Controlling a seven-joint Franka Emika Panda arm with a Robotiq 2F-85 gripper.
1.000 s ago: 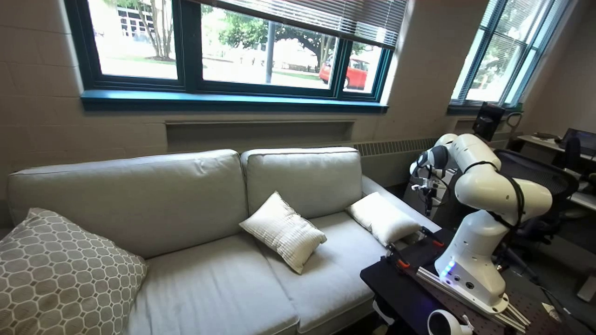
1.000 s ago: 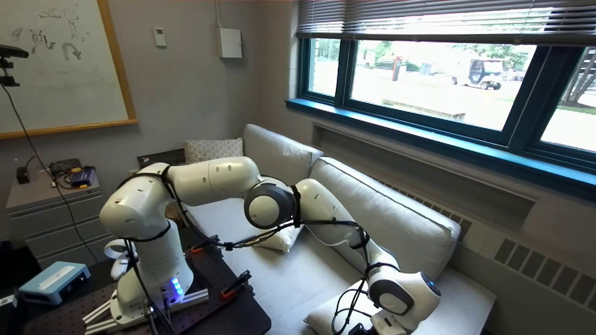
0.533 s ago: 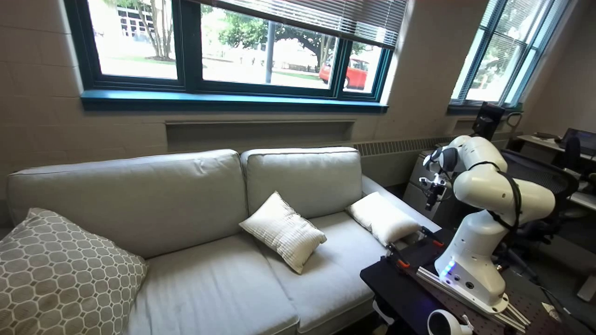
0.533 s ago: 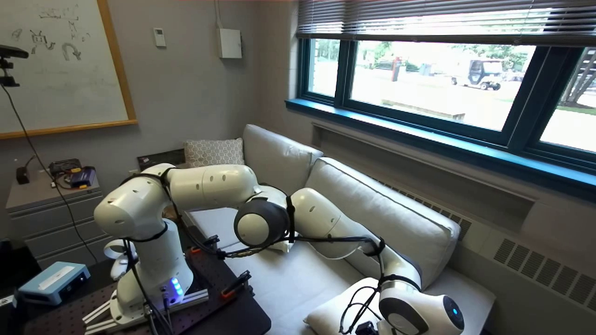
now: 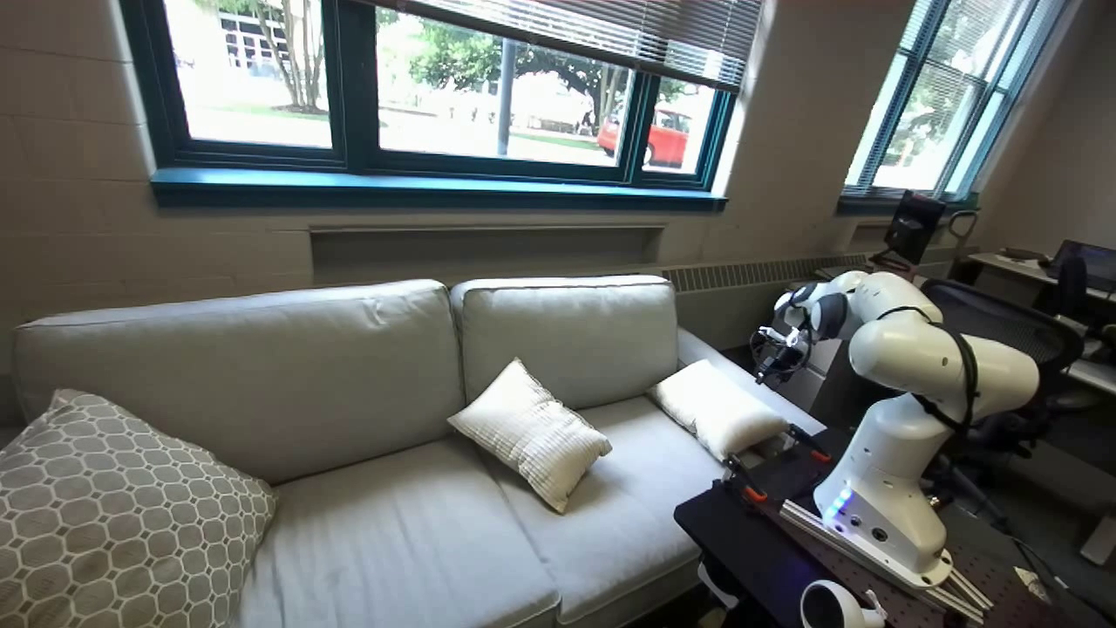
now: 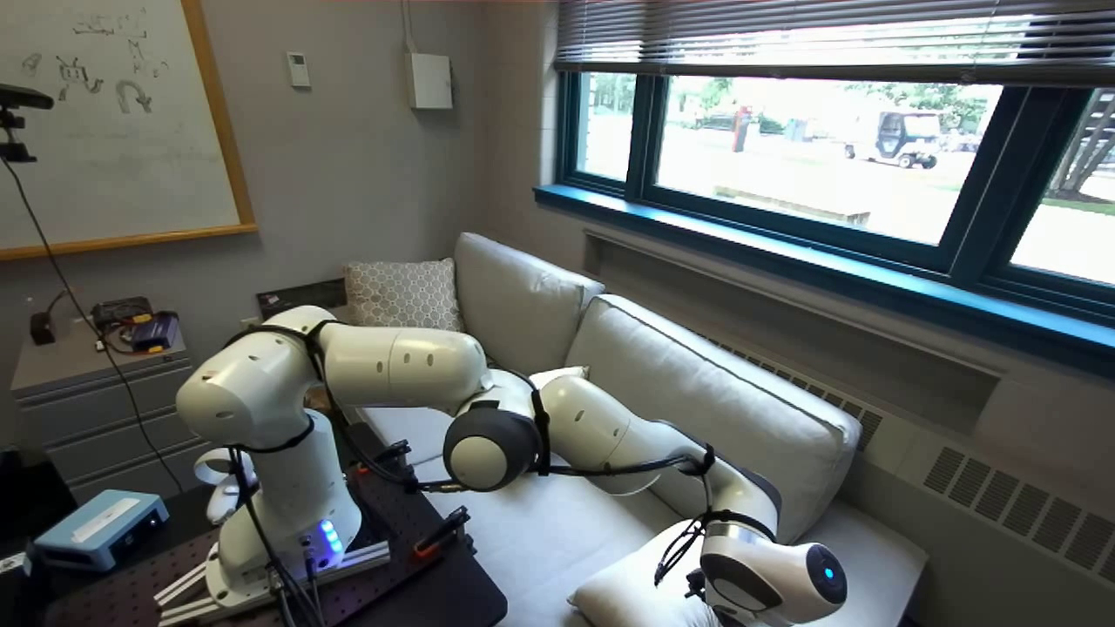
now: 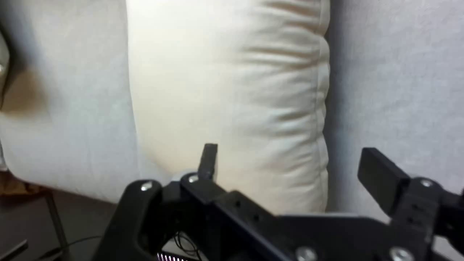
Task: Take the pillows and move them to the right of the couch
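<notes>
Where the arm (image 6: 501,444) slopes down, empty jaws (spread wide) hang near a pillow (image 7: 230,101).

Below the gripper (image 7: 288,148) in the wrist view, the nearer throw pillow (image 7: 224,90) lies on the couch (image 7: 79,127), just beside the armrest (image 7: 398,90) to its right. In an exterior view, farther left of the gripper, the second throw pillow (image 5: 532,436) rests over the join of the seat cushions (image 5: 384,523), and well beyond it a third pillow (image 5: 131,515) sits at the couch's far end. There the back cushions (image 5: 567,340) stand left of the gripper, the radiator grille (image 5: 737,276) behind it. Right of the gripper, the Panda arm base (image 5: 881,497) stands on the pegboard table (image 5: 732,549), with two clamps (image 5: 744,476) on the couch-side edge.
</notes>
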